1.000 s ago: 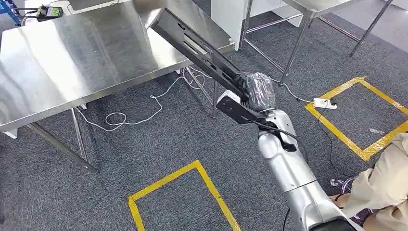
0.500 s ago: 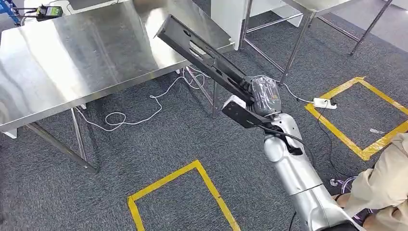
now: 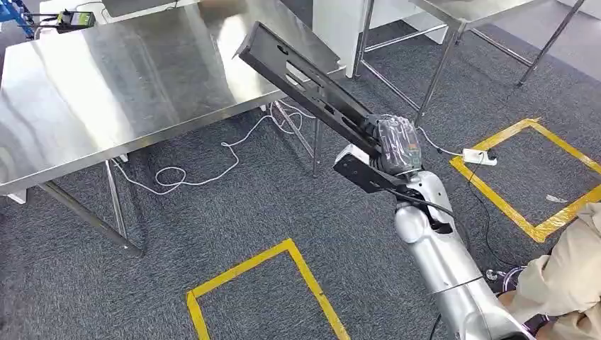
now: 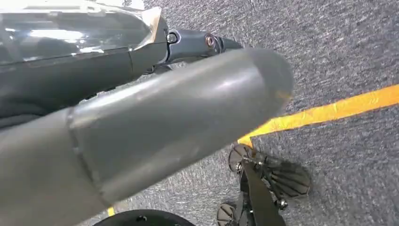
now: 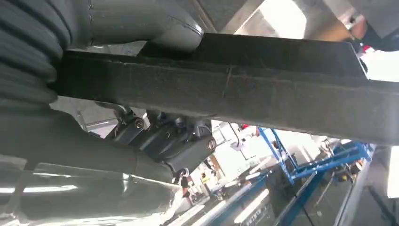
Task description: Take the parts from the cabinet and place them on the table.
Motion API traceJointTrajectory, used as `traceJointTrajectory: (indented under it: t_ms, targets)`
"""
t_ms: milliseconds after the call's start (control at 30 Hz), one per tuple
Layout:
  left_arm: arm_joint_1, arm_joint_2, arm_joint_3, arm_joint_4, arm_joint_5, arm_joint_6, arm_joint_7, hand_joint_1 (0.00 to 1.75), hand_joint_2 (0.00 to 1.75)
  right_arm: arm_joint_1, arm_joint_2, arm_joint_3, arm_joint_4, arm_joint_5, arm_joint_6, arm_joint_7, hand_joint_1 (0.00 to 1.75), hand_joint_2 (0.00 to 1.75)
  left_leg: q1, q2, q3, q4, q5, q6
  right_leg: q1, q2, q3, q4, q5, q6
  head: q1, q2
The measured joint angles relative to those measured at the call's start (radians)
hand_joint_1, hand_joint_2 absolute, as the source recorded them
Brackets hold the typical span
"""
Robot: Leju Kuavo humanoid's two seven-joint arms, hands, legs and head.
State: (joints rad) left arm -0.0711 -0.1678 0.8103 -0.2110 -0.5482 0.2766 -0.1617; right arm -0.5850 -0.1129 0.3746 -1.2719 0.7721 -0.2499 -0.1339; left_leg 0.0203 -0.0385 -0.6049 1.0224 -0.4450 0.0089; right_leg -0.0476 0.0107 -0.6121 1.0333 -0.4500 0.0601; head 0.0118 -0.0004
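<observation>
The right arm reaches up and forward, its right hand [image 3: 394, 144] gripping a long black bracket part [image 3: 305, 86] whose far end hangs over the steel table's [image 3: 106, 85] corner. The left hand is open and empty.

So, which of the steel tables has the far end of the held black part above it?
The big steel table on the left: the long black part in the right hand reaches over its corner. The other table stands apart, farther right.

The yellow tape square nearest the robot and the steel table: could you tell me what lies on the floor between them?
In the head view, grey carpet with a loose white cable curled on it lies between the yellow tape square and the steel table, beside the table's legs.
</observation>
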Motion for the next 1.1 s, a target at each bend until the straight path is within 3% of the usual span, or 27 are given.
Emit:
traceJointTrajectory:
  t_ms: [67,100,133,167,267,300,333,367,433,467,500,533,600,633,667,700,767,800,833,867,933,967,1000,1033,1100]
  targets:
    - [0.001,0.000,0.000,0.000,-0.001,0.000,0.000,0.00,0.00,0.003,-0.002,0.000,-0.001,0.001,0.000,0.000,1.75,1.75,0.006,-0.001,0.001,-0.004,0.001,-0.002,0.009,-0.001,-0.001,0.005,-0.002,-0.016,-0.003,0.000]
    - [0.001,0.000,0.000,0.000,-0.001,0.000,0.000,0.00,0.00,0.003,-0.003,0.000,-0.001,0.001,0.000,0.000,1.75,1.75,0.012,-0.001,0.001,-0.002,-0.003,-0.006,0.006,-0.001,0.000,0.004,-0.002,-0.024,-0.005,0.000]
    - [0.001,0.000,0.001,0.000,-0.001,0.000,0.000,0.00,0.00,0.003,-0.002,0.000,-0.005,0.001,0.000,0.001,1.75,1.75,0.013,0.011,-0.001,0.011,-0.011,-0.010,0.005,-0.001,0.003,0.002,-0.002,-0.030,-0.004,0.000]
    - [0.000,0.000,0.002,0.000,-0.001,0.000,0.000,0.00,0.00,0.003,-0.003,0.000,-0.008,0.001,0.000,0.001,1.75,1.75,0.012,0.026,-0.019,0.052,-0.034,-0.012,0.007,-0.001,0.005,0.002,-0.004,-0.033,-0.006,0.000]
    - [-0.001,0.000,0.004,0.000,0.001,0.000,0.000,0.00,0.00,0.007,-0.002,0.001,-0.009,0.000,-0.001,0.001,1.75,1.75,0.011,0.035,-0.140,0.275,-0.128,-0.014,0.020,-0.004,0.008,0.003,-0.009,-0.047,-0.006,0.000]
    - [-0.001,0.000,0.004,0.000,0.001,0.000,0.000,0.00,0.00,0.010,-0.002,0.002,-0.009,0.000,0.000,0.001,1.75,1.75,0.011,0.035,-0.168,0.315,-0.132,-0.012,0.024,-0.004,0.008,0.003,-0.011,-0.049,-0.006,0.000]
    - [0.000,0.000,0.005,0.000,0.002,0.000,0.000,0.00,0.00,0.013,-0.002,0.003,-0.009,0.000,-0.001,0.001,1.75,1.75,0.009,0.035,-0.173,0.307,-0.111,-0.005,0.028,-0.005,0.011,0.003,-0.013,-0.052,-0.006,0.000]
    - [0.000,0.000,0.005,0.000,0.002,0.000,0.000,0.00,0.00,0.013,0.000,0.003,-0.009,0.000,0.000,0.001,1.75,1.75,0.005,0.035,-0.154,0.254,-0.070,0.005,0.032,-0.005,0.015,0.002,-0.015,-0.055,-0.007,0.000]
    - [0.000,0.000,0.005,0.000,0.002,0.000,0.000,0.00,0.00,0.011,0.003,0.004,-0.010,0.000,0.000,0.000,1.75,1.75,-0.009,0.036,-0.072,0.078,0.025,0.037,0.038,-0.004,0.027,0.001,-0.021,-0.061,-0.006,0.000]
    - [-0.001,0.003,0.006,0.000,0.002,0.001,0.000,0.00,0.00,0.011,0.004,0.004,-0.010,0.000,-0.001,0.000,1.75,1.75,-0.019,0.042,-0.047,0.031,0.024,0.054,0.037,-0.005,0.031,-0.001,-0.024,-0.059,-0.005,0.000]
    - [-0.003,0.003,0.007,0.000,0.002,0.001,0.000,0.00,0.00,0.010,0.003,0.004,-0.010,0.000,-0.001,0.000,1.75,1.75,-0.023,0.050,-0.043,0.021,0.022,0.053,0.048,-0.005,0.030,-0.002,-0.026,-0.056,-0.003,0.000]
    - [-0.004,0.003,0.009,0.000,0.002,0.001,0.000,0.00,0.00,0.011,0.004,0.005,-0.010,0.000,-0.001,0.000,1.75,1.75,-0.027,0.048,-0.044,0.022,0.020,0.056,0.040,-0.007,0.029,-0.003,-0.027,-0.051,-0.007,0.000]
    - [-0.004,0.003,0.013,0.000,0.003,0.002,0.000,0.00,0.00,0.011,0.005,0.006,-0.010,0.000,-0.001,0.000,1.75,1.75,-0.032,0.045,-0.040,0.011,0.021,0.060,0.040,-0.011,0.035,-0.011,-0.028,-0.043,-0.009,0.000]
    - [-0.004,0.003,0.014,0.000,0.003,0.002,0.000,0.00,0.00,0.012,0.005,0.006,-0.012,0.000,-0.001,0.000,1.75,1.75,-0.017,0.045,-0.020,-0.015,0.033,0.059,0.046,-0.013,0.029,-0.007,-0.034,-0.039,-0.007,0.000]
    - [-0.004,0.002,0.014,0.000,0.003,0.002,0.000,0.00,0.00,0.010,0.004,0.006,-0.012,0.000,-0.001,0.000,1.75,1.75,-0.020,0.043,-0.009,-0.026,0.035,0.054,0.042,-0.012,0.026,0.013,-0.041,-0.038,-0.005,0.000]
    - [-0.004,0.002,0.014,0.000,0.003,0.002,0.000,0.00,0.00,0.004,0.003,0.006,-0.012,0.000,-0.001,0.000,1.75,1.75,-0.020,0.042,-0.007,-0.027,0.034,0.057,0.042,-0.011,0.000,0.064,-0.064,-0.042,-0.004,0.000]
    - [-0.007,0.002,0.015,0.000,0.003,0.001,-0.001,0.00,0.00,0.005,0.004,0.006,-0.012,0.000,-0.001,0.000,1.75,1.75,-0.020,0.039,-0.004,-0.027,0.030,0.059,0.036,-0.011,-0.091,0.223,-0.121,-0.047,-0.005,0.000]
    - [-0.007,0.002,0.016,0.000,0.003,0.001,-0.001,0.00,0.00,0.008,0.003,0.006,-0.011,0.000,-0.001,0.000,1.75,1.75,-0.020,0.035,-0.004,-0.026,0.028,0.059,0.035,-0.011,-0.126,0.280,-0.131,-0.041,-0.003,0.000]
    - [-0.006,0.002,0.017,0.000,0.002,0.000,-0.001,0.00,0.00,0.011,0.003,0.007,-0.010,0.000,0.000,0.000,1.75,1.75,-0.019,0.032,-0.001,-0.025,0.026,0.056,0.032,-0.011,-0.135,0.282,-0.119,-0.031,-0.004,0.000]
    - [-0.006,0.001,0.017,0.000,0.002,-0.001,-0.001,0.00,0.00,0.011,0.003,0.007,-0.010,0.000,0.000,0.000,1.75,1.75,-0.017,0.028,0.001,-0.024,0.022,0.052,0.026,-0.011,-0.120,0.239,-0.090,-0.017,-0.004,0.000]
    - [-0.005,0.000,0.018,0.001,0.002,-0.003,-0.002,0.00,0.00,0.008,0.003,0.006,-0.010,0.000,0.000,0.000,1.75,1.75,-0.012,0.023,0.007,-0.015,0.011,0.040,0.015,-0.012,-0.042,0.065,-0.009,0.010,-0.004,0.000]
    - [-0.005,0.000,0.018,0.000,0.002,-0.003,-0.004,0.00,0.00,0.005,0.003,0.006,-0.009,0.000,-0.001,0.000,1.75,1.75,-0.014,0.022,0.005,-0.005,0.003,0.030,0.009,-0.013,-0.017,-0.004,0.009,0.013,-0.001,0.000]
    - [-0.006,0.001,0.018,0.000,0.002,-0.003,-0.005,0.00,0.00,0.003,0.005,0.007,-0.009,0.000,-0.001,0.000,1.75,1.75,-0.020,0.020,0.000,0.004,-0.006,0.021,0.019,-0.008,-0.002,-0.006,0.008,0.000,-0.001,0.000]
    - [-0.006,0.001,0.018,0.000,0.002,-0.003,-0.006,0.00,0.00,0.004,0.005,0.007,-0.009,-0.001,-0.001,0.000,1.75,1.75,-0.019,0.019,0.001,0.003,-0.006,0.020,0.018,-0.008,-0.005,-0.003,0.008,-0.012,-0.003,0.000]
    - [-0.005,0.000,0.018,0.001,0.001,-0.003,-0.006,0.00,0.00,0.006,0.003,0.006,-0.009,0.000,-0.002,0.000,1.75,1.75,-0.012,0.019,0.003,0.000,-0.007,0.014,0.026,-0.008,-0.005,-0.002,0.004,-0.024,-0.005,0.000]
